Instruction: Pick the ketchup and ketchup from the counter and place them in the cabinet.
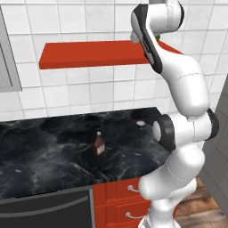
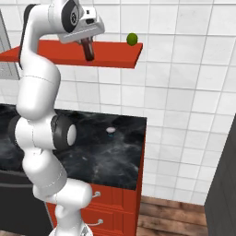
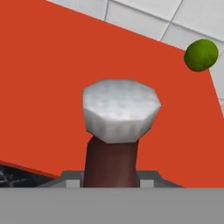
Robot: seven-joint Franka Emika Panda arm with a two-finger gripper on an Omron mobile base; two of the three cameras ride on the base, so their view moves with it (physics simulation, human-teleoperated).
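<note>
Tool: clamped on one ketchup, up by the shelf.
Other ketchup: on the worktop.
Do well: set it down flat, away from the ball.

Even, bright, flat rendered light is seen throughout, without glare. Soft pale sheen is carried by the black marble-look tabletop. Edges are rendered slightly soft, undistorted.

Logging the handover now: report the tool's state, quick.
Tool: closed on a ketchup bottle, held over the red shelf.
</note>
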